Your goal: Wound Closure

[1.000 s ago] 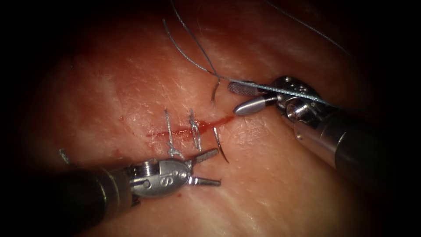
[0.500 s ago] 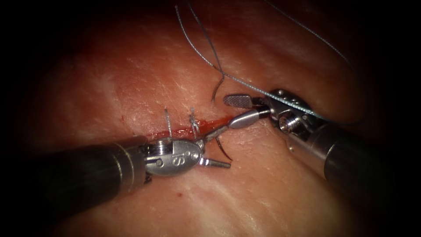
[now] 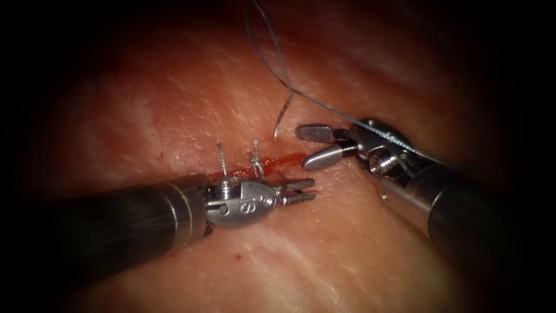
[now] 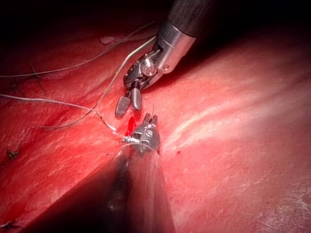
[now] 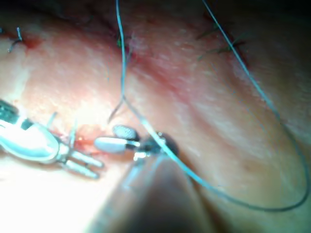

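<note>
Pale pink tissue (image 3: 359,243) with whitish streaks, darker red toward the cut (image 3: 272,162), which holds bright red fluid (image 3: 286,158). Grey-blue thread (image 3: 278,64). Both tools are shiny silver on dark grey shafts; the right tool (image 3: 315,145) has a cross-hatched jaw face.

needle (image 3: 282,123) mostly buried (tip hidden), thread (image 3: 272,40) cropped

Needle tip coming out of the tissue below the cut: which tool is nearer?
Left. The left tool has its jaws at the needle's exit point, closed around it. The right tool sits open above the cut, empty, apart from the needle.
</note>
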`<state>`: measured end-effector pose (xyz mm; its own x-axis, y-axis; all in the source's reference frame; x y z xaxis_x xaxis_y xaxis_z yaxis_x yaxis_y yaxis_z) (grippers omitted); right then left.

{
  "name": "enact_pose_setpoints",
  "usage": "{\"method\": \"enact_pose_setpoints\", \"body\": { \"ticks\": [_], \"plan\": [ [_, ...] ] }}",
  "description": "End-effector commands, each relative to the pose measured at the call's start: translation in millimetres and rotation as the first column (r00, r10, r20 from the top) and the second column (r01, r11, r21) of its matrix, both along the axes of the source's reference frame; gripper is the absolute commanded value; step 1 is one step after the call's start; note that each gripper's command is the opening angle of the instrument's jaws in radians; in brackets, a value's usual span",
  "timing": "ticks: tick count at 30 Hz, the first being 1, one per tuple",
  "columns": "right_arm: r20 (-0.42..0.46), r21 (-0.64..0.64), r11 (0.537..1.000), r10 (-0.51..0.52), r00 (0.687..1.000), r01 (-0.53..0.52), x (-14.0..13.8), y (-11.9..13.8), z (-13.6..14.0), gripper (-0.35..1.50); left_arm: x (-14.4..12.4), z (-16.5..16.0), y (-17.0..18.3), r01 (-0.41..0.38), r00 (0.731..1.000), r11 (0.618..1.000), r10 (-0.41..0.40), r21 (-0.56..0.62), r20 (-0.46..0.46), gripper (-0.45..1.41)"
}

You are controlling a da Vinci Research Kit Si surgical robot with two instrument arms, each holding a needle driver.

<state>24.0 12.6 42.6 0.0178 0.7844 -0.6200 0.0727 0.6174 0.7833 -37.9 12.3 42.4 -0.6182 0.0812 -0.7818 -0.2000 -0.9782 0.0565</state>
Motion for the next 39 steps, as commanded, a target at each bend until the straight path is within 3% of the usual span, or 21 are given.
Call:
{"method": "enact_pose_setpoints", "body": {
  "ticks": [1, 11, 17, 18, 25, 30, 39],
  "plan": [
    [-0.002, -0.003, 1.000, 0.001, 1.000, -0.001, 0.4, 0.5, 0.3, 1.33, -0.2, 0.4, 0.1, 0.006, 1.000, 1.000, -0.006, -0.003, -0.006, -0.45],
    [-0.001, 0.001, 1.000, 0.010, 1.000, -0.010, 0.0, 0.6, -0.1, 1.33, 0.7, -1.3, -0.2, 0.047, 0.999, 0.999, -0.047, 0.025, -0.025, -0.45],
    [-0.004, 0.004, 1.000, 0.005, 1.000, -0.005, -0.8, 0.0, -1.0, 1.33, -1.1, -3.7, -1.5, 0.040, 0.996, 0.989, -0.052, 0.141, 0.079, -0.45],
    [-0.008, 0.006, 1.000, 0.000, 1.000, 0.000, -1.2, -0.1, -1.3, 1.33, -2.0, -4.6, -2.1, 0.032, 0.989, 0.984, -0.056, 0.175, 0.134, -0.45],
    [-0.010, 0.008, 1.000, -0.004, 1.000, 0.004, -1.7, -0.1, -1.5, 1.33, -4.9, -8.2, -3.8, -0.036, 0.961, 0.969, -0.035, 0.246, 0.276, -0.45],
    [-0.010, 0.011, 1.000, -0.005, 1.000, 0.006, -1.8, -0.5, -1.5, 1.33, -5.2, -10.6, -4.0, -0.067, 0.944, 0.963, -0.024, 0.261, 0.329, -0.45],
    [-0.030, -0.086, 0.996, -0.022, 0.999, 0.020, -3.1, -1.7, -1.2, 1.30, -4.7, -18.2, -3.7, -0.085, 0.913, 0.958, -0.035, 0.273, 0.406, -0.45]
  ]
}}
